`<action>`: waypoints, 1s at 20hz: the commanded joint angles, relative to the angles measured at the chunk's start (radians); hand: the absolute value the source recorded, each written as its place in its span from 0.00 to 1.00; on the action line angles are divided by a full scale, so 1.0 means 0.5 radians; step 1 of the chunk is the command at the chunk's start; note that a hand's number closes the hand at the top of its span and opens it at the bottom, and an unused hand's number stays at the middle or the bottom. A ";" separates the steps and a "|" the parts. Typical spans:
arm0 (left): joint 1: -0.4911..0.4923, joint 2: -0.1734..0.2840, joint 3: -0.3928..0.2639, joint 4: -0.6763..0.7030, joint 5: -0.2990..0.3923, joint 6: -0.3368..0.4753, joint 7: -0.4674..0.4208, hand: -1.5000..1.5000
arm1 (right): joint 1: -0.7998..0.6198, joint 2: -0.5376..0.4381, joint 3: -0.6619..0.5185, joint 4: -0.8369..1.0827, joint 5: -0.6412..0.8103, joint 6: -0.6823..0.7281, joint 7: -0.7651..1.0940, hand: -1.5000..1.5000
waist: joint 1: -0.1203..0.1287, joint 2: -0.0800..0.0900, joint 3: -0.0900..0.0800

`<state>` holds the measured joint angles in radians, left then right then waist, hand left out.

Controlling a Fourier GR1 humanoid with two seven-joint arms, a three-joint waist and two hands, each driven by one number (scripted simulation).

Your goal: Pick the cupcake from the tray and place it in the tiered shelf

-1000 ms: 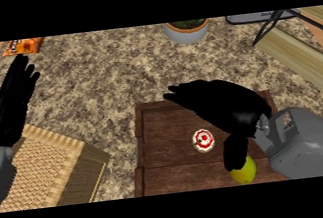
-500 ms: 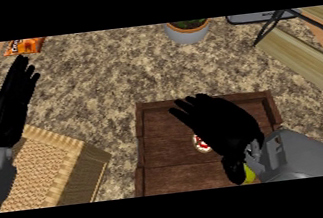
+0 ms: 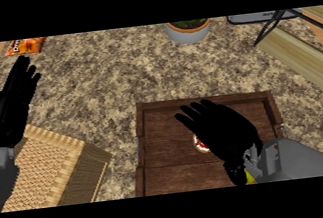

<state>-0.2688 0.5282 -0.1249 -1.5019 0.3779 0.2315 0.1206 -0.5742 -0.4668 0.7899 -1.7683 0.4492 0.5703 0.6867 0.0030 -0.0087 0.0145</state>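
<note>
A brown wooden tray (image 3: 154,147) is seen on the speckled counter (image 3: 116,76). Over the tray, the right hand (image 3: 219,127) is spread with straight fingers, and the cupcake (image 3: 200,144) is mostly hidden beneath it. Left of the tray, a woven basket (image 3: 49,169) is placed, and the left hand (image 3: 11,105) is held open above it. Beyond the tray, a potted plant (image 3: 188,30) is set; the tiered shelf (image 3: 302,49) is angled to the tray's upper right.
</note>
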 commanded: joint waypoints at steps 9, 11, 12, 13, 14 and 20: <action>0.051 -0.146 -0.045 0.015 0.029 -0.073 0.059 0.50 | 0.093 0.170 -0.035 0.252 0.283 -0.100 -0.202 0.00 | 0.007 0.020 -0.029; 0.100 -0.164 -0.031 0.075 -0.018 -0.086 -0.049 0.50 | 0.193 0.120 -0.032 0.286 0.345 -0.181 -0.325 0.00 | -0.001 0.022 -0.029; 0.007 -0.167 -0.006 0.147 -0.019 -0.072 -0.002 0.50 | 0.159 0.250 0.024 0.298 0.387 -0.159 -0.222 0.00 | -0.006 0.022 -0.029; -0.077 -0.172 -0.029 0.184 -0.024 -0.097 0.016 0.50 | 0.234 0.283 0.067 0.331 0.416 -0.227 -0.230 0.00 | -0.017 0.024 -0.029; 0.064 -0.152 -0.003 0.089 0.010 -0.104 0.009 0.50 | 0.272 0.149 0.009 0.224 0.367 -0.133 -0.276 0.00 | -0.010 0.017 -0.029; 0.044 -0.183 -0.059 -0.127 -0.053 -0.001 0.200 0.50 | 0.237 0.232 -0.054 0.508 0.471 -0.203 -0.469 0.00 | 0.004 0.016 -0.028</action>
<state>-0.2655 0.5105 -0.1046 -1.5121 0.3587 0.1989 0.1542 -0.4763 -0.3550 0.7662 -1.5540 0.6551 0.4836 0.4983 0.0079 -0.0069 0.0132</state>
